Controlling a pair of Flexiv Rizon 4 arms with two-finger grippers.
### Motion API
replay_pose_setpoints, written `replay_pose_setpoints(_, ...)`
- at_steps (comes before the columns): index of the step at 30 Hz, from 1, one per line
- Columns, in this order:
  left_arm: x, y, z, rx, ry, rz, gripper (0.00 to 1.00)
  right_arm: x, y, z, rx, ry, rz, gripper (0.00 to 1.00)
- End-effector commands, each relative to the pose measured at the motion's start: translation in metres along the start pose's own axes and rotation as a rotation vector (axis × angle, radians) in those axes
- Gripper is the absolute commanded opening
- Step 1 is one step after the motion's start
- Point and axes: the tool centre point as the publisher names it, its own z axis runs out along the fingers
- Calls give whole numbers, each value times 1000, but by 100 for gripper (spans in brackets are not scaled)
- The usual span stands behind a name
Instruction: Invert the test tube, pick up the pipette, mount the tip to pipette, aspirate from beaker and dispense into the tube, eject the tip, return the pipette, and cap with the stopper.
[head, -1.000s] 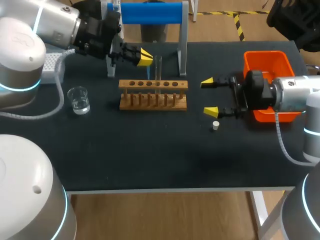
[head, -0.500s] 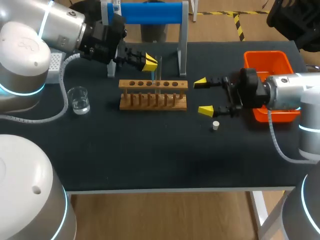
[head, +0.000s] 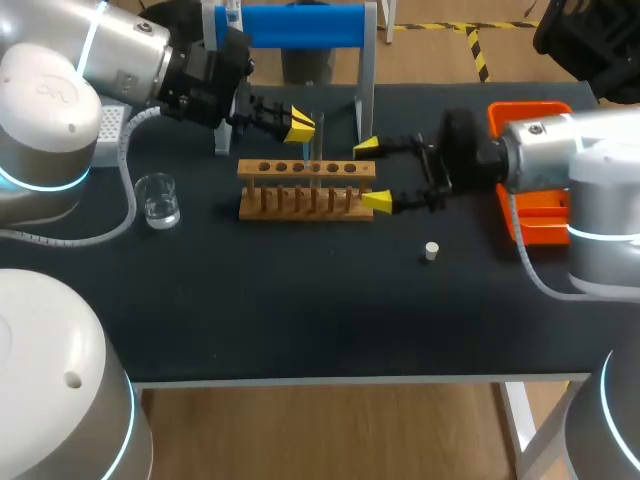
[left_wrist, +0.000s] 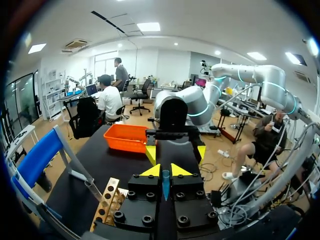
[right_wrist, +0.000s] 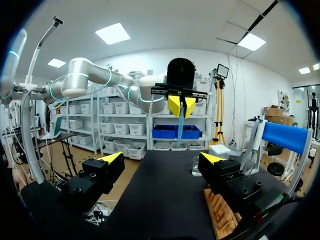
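A clear test tube stands upright in the wooden rack. My left gripper hovers just behind the rack beside the tube's top, shut on a slim blue pipette that points down; it shows between the yellow tips and hangs from them in the right wrist view. My right gripper is open at the rack's right end, with nothing between its fingers. It faces the left one. A small white stopper lies on the table in front of the right gripper.
A glass beaker with liquid stands left of the rack. The blue-barred pipette stand rises behind the rack, a white tip box sits at the far left, and an orange bin is at the right.
My right gripper has travelled left from beside the stopper to the rack's right end, still open. My left gripper shifted slightly right toward the tube, then held still.
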Motion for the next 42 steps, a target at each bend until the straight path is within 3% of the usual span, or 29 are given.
replay_pose_setpoints(1,1,0,1,1,-2,0,0,-10,2,14,-2,-2,4,100)
replay_pose_setpoints(22,1,0,1,1,-2,0,0,-28,11,57,-33,-25,56,100)
replay_pose_setpoints(42,1,0,1,1,-2,0,0,-32,26,78,-61,-10,29,100)
